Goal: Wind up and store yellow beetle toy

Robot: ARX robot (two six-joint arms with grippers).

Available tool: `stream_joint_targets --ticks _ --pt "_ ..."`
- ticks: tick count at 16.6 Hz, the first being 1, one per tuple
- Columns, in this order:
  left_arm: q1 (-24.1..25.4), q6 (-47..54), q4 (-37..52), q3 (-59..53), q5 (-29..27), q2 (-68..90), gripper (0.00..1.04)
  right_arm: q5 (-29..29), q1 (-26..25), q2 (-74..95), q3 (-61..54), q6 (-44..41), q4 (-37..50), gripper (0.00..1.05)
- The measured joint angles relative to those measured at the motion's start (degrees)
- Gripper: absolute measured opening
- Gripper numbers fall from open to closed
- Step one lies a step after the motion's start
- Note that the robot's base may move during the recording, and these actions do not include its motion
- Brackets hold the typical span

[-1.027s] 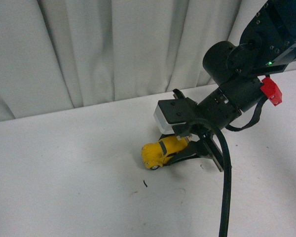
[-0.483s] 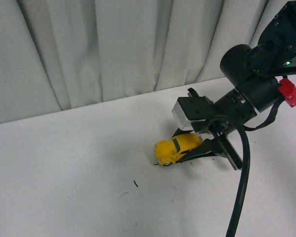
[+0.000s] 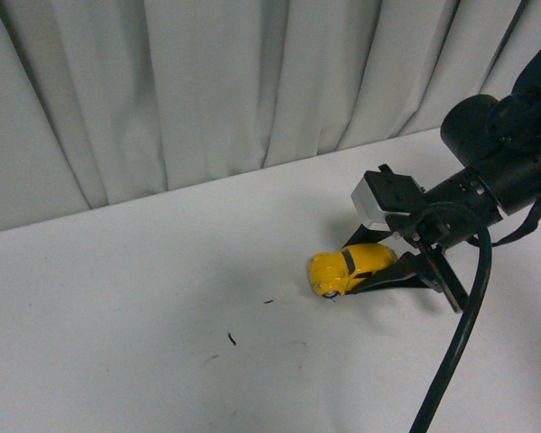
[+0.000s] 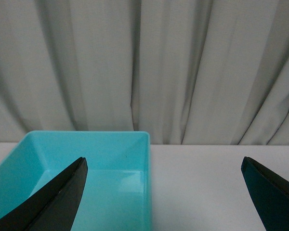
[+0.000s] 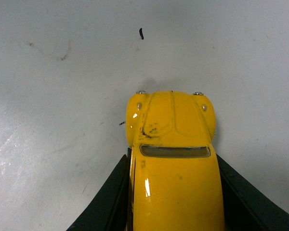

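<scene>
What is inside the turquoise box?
Only the bare floor of the box shows; nothing lies in the visible part. A finger of the left gripper covers its near corner, so that part is unknown.

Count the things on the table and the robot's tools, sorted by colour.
Yellow: 1, the car
Turquoise: 1, the bin
Black: 2, the left tool, open, and the right tool, shut on the car
Total: 4
</scene>
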Motion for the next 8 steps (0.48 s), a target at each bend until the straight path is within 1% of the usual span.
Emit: stream_joint_targets --ticks 8 --pt "0.0 0.0 0.0 0.0 0.0 0.0 0.98 -0.6 -7.8 -1.2 -4.2 0.0 1.1 0.42"
